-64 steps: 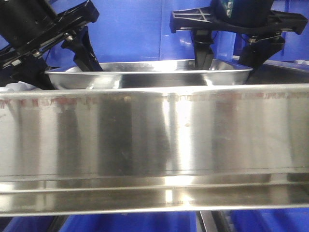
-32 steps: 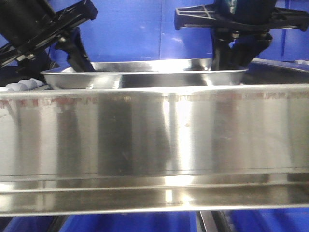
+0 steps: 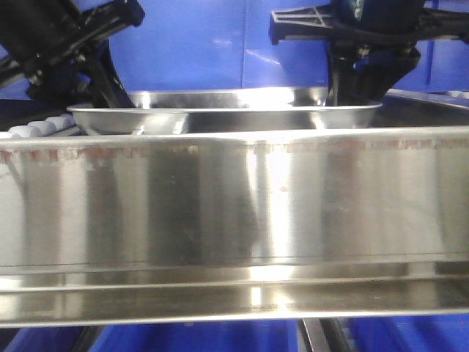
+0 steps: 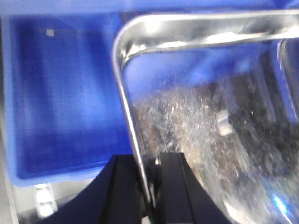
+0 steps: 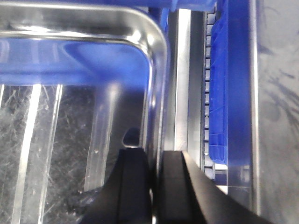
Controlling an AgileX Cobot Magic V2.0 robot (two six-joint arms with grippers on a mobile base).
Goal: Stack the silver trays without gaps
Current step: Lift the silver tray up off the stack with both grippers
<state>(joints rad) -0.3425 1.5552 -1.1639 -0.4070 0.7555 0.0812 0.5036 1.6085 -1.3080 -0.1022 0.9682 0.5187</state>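
One silver tray [image 3: 220,117] hangs level behind the long steel rail, held at both ends. My left gripper [image 3: 110,92] is shut on its left rim. In the left wrist view the thin tray rim [image 4: 126,102] runs down between the black fingers [image 4: 173,186] of that gripper [image 4: 149,191]. My right gripper [image 3: 355,84] is shut on the right rim. The right wrist view shows the tray [image 5: 70,140] with that gripper [image 5: 156,186] pinching its side wall near the rounded corner. I cannot make out a second tray.
A long steel rail [image 3: 234,198] fills the foreground and hides everything below the tray. Blue bins stand behind and beside it [image 4: 65,102] [image 5: 229,93]. White rollers [image 3: 37,128] show at the left. A steel strip [image 5: 182,84] runs along the tray's right side.
The tray has levelled out and shifted slightly. Both grippers stay clamped on its ends, the right one a little higher and further right than a second ago.
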